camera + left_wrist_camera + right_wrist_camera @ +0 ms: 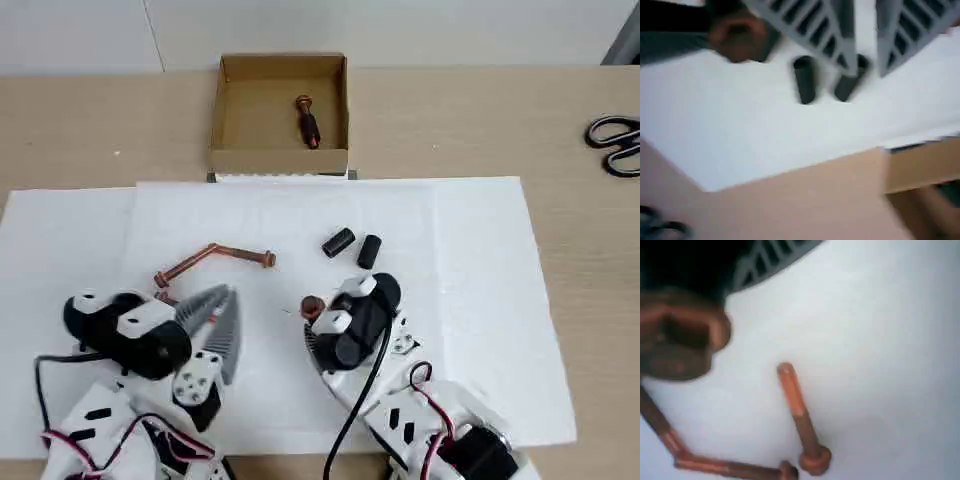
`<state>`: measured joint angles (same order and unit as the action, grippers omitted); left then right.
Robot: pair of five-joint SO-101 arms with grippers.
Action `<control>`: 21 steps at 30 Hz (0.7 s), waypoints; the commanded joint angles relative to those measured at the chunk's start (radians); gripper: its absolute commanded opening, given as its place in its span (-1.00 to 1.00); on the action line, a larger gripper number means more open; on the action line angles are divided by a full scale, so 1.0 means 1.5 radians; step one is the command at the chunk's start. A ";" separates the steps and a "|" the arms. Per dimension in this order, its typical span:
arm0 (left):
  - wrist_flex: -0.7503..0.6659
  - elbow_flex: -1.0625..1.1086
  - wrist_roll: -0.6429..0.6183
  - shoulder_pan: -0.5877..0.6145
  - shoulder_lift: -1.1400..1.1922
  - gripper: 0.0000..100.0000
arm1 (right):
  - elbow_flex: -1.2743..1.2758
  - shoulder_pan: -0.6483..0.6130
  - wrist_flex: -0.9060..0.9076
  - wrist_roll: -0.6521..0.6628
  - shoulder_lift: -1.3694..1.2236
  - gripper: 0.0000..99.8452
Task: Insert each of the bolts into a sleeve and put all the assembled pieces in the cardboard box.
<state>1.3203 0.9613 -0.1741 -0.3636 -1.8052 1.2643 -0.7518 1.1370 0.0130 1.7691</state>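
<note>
The right claw [695,310] holds a copper bolt [682,347], its head close and blurred. On the white sheet [880,365] a lone bolt [799,415] lies; near it two more bolts [715,466] meet in an angle.

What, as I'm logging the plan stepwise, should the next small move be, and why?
Probably the left gripper, open, should close in on a sleeve and grasp it: the right gripper seems to hold a bolt, while both sleeves lie loose on the white sheet, so the bolt has nothing steady to enter.
</note>
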 commanded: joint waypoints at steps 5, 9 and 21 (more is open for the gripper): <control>-0.020 0.116 0.151 0.293 -0.005 -0.99 | -0.003 0.170 0.057 0.005 0.004 -1.00; -0.025 0.236 0.180 0.358 -0.005 -0.99 | 0.011 0.270 0.057 0.008 0.001 -1.00; -0.138 0.425 0.127 0.309 -0.005 -0.99 | 0.069 0.394 -0.189 0.035 -0.035 -1.00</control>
<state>1.1423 1.5766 0.0238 0.1396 -1.8052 1.3794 -0.1703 0.9927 0.0760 1.7492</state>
